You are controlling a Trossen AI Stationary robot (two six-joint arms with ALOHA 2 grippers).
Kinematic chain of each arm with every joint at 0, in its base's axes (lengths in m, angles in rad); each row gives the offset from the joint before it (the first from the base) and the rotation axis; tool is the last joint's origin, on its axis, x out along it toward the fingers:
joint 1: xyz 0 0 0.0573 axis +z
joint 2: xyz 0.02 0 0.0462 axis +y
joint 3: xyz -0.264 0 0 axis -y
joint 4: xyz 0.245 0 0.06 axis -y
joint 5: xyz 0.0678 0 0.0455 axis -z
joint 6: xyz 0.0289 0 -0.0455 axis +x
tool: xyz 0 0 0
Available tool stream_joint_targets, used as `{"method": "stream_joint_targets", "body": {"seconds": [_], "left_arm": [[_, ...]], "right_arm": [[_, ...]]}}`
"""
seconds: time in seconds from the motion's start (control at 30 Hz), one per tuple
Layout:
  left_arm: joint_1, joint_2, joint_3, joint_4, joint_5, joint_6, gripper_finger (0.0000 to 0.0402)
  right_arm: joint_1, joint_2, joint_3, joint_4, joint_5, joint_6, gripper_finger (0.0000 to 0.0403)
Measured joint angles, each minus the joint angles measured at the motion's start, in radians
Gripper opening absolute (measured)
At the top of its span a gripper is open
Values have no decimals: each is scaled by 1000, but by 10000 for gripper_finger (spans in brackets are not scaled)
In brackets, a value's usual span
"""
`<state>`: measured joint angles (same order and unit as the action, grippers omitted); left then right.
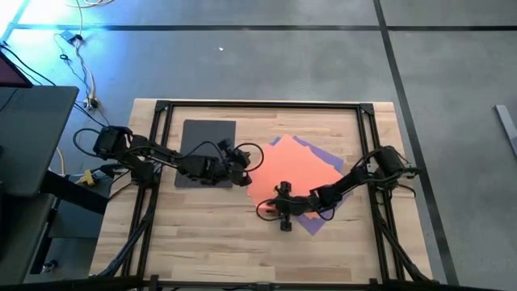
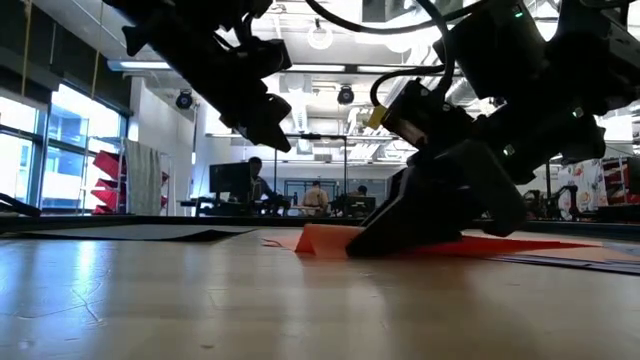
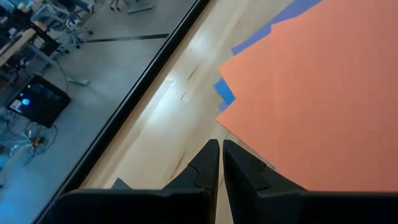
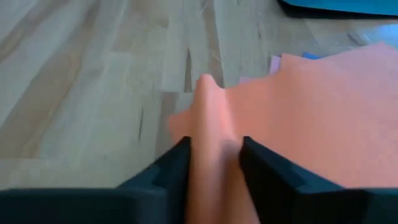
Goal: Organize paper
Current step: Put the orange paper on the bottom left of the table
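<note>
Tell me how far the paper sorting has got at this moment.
Done: the dark grey sheet lies apart on the table. In hand: the right gripper pinches a raised fold at the orange sheet edge; the left gripper, shut, hovers beside it. Left: orange, purple sheet and blue sheet overlap askew.
</note>
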<state>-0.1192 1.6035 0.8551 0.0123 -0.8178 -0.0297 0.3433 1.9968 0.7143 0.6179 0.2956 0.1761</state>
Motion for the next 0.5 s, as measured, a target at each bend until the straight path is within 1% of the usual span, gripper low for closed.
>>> {"method": "stream_joint_targets", "body": {"seconds": [0.1, 0.17, 0.3, 0.4, 0.5], "left_arm": [[-2, 0, 0, 19, 0, 53, 1], [-8, -1, 0, 19, -2, 89, 1], [-38, -4, 6, 29, -33, 151, 1], [-90, -6, 42, 60, -94, 201, 1], [-151, -6, 82, 62, -170, 306, 1]], "right_arm": [[10, -46, -5, -44, 12, -40, 29], [20, -83, -7, -80, 56, -82, 8], [44, -189, -6, -139, 193, -138, 6], [75, -279, -6, -178, 285, -189, 2], [122, -383, -5, -180, 341, -250, 1]]}}
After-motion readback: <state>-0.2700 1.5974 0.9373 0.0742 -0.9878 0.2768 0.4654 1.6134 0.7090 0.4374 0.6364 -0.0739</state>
